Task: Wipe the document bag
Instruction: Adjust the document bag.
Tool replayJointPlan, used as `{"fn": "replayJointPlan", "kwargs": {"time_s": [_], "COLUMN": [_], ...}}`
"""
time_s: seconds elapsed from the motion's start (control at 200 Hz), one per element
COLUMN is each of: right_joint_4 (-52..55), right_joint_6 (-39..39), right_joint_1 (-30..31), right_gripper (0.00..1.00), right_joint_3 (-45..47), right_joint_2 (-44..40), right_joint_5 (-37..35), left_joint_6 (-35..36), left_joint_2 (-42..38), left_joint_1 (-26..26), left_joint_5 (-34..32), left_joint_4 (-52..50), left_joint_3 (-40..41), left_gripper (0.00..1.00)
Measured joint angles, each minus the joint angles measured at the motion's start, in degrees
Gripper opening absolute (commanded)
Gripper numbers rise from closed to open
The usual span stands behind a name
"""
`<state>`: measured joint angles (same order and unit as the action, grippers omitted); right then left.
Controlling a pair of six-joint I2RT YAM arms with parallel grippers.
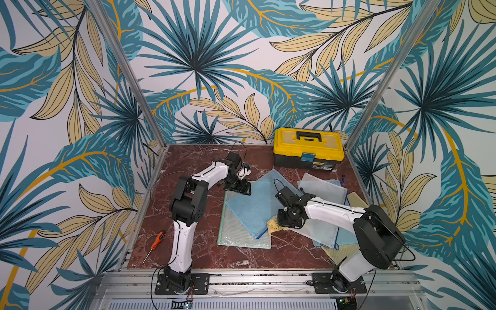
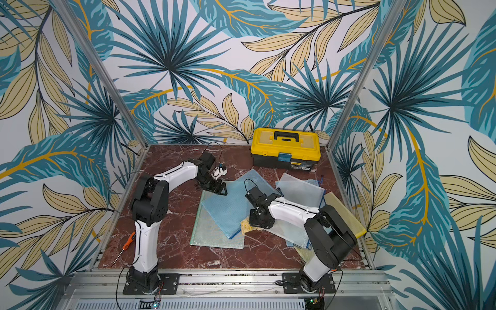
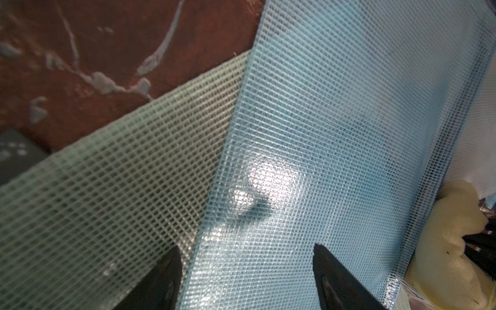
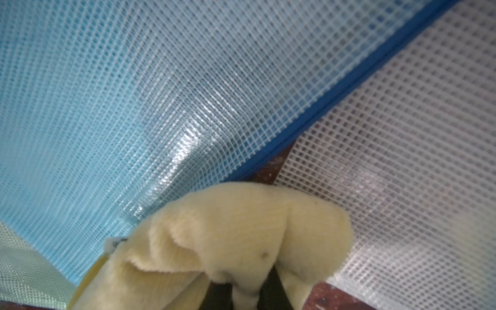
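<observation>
Two arms seem to share the work. The blue bag (image 1: 252,204), which I take to be the bag for wiping, lies mid-table, skewed across a green bag (image 1: 236,236). More pale bags are heaped to its right.

The right claw (image 4: 245,292) is pressed together on a bunched yellow cloth (image 4: 241,228), which sits at the blue bag's near-right edge, beside the zip (image 4: 349,88). Bunching gives a soft pad for wiping. From that edge, a stroke would probably run inward across the mesh.

The left claw (image 1: 243,188) is at the bag's far-left edge with its jaws spread and nothing between them. My guess is that it is there to pin the edge, so that the slick bag does not slide on the one beneath.

Both top views give the layout: toolbox (image 2: 285,147) at the back, screwdriver (image 2: 128,243) by the left arm, both well clear. They hide the grip itself. The right wrist view shows the cloth wrapped over both fingers, and a white bag (image 4: 402,134) across the zip. The left wrist view shows the blue bag's edge running between the fingertips (image 3: 326,257) over green mesh. Whether they touch the mesh, I cannot tell.
</observation>
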<state>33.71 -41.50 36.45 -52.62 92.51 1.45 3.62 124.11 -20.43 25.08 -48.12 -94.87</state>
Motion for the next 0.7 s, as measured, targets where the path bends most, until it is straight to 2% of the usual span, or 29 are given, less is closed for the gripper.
{"fn": "replayJointPlan", "kwargs": {"time_s": [0.095,0.25,0.426,0.596,0.701], "right_joint_4": [0.02,0.31,0.48,0.48,0.52], "right_joint_6": [0.13,0.63,1.25,1.31,1.51], "right_joint_1": [0.0,0.0,0.0,0.0,0.0], "right_gripper": [0.0,0.0,0.0,0.0,0.0], "right_joint_3": [0.0,-0.04,-0.11,-0.15,-0.15], "right_joint_2": [0.0,0.0,0.02,0.15,0.15], "right_joint_5": [0.0,-0.07,-0.04,0.07,0.02], "left_joint_6": [0.04,0.57,0.87,0.74,0.31], "left_joint_2": [0.28,-0.24,-1.2,-3.37,-6.14], "left_joint_1": [0.5,1.36,1.2,0.94,0.92], "left_joint_5": [3.17,11.93,20.04,24.2,24.02], "left_joint_4": [0.52,1.7,1.33,0.48,0.28], "left_joint_3": [0.44,4.0,8.39,11.74,13.05], "left_gripper": [0.61,0.54,0.54,0.5,0.41]}}
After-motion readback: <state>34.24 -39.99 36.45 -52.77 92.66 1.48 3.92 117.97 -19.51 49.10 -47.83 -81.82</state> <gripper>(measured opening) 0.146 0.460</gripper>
